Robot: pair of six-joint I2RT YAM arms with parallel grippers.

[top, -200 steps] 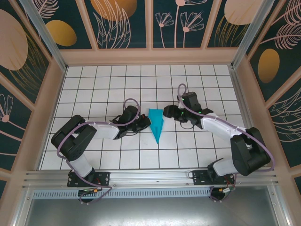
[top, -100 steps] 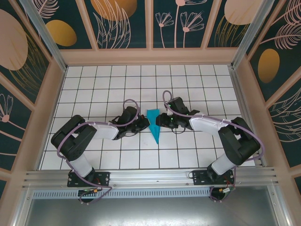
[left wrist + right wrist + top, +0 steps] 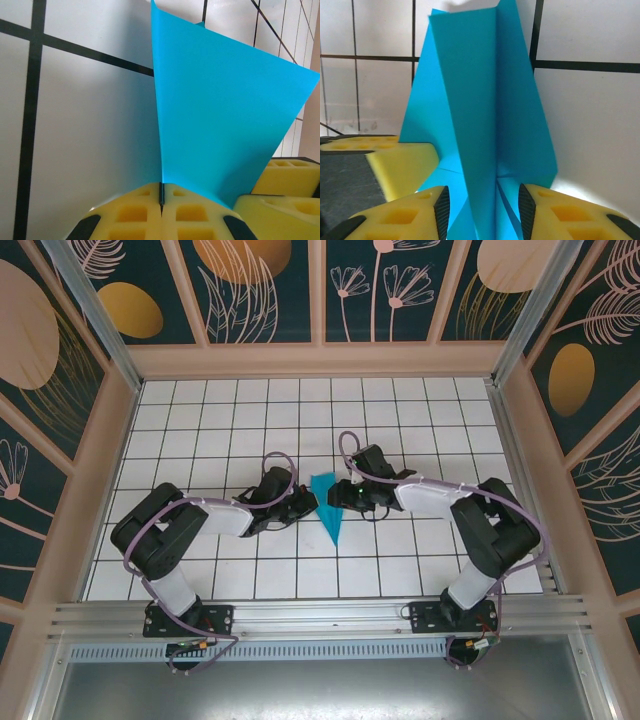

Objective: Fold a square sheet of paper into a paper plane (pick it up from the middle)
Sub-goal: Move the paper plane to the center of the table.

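Holding the paper plane (image 3: 327, 512) around the middle of the surface (image 3: 230, 430), wide end far, tip pointing near. Pinched from the left by the left hand (image 3: 161, 192), pads pressed together on the edge of one flap, likely to anchor the paper while a crease is worked. Straddled from the right by the right hand (image 3: 482, 212), fingers apart on either side of the centre fold and not visibly squeezing. Probably lined up there to close on the keel and sharpen it. Tight quarters, with both hands nearly meeting across the thin paper, so easy to skew or tear.
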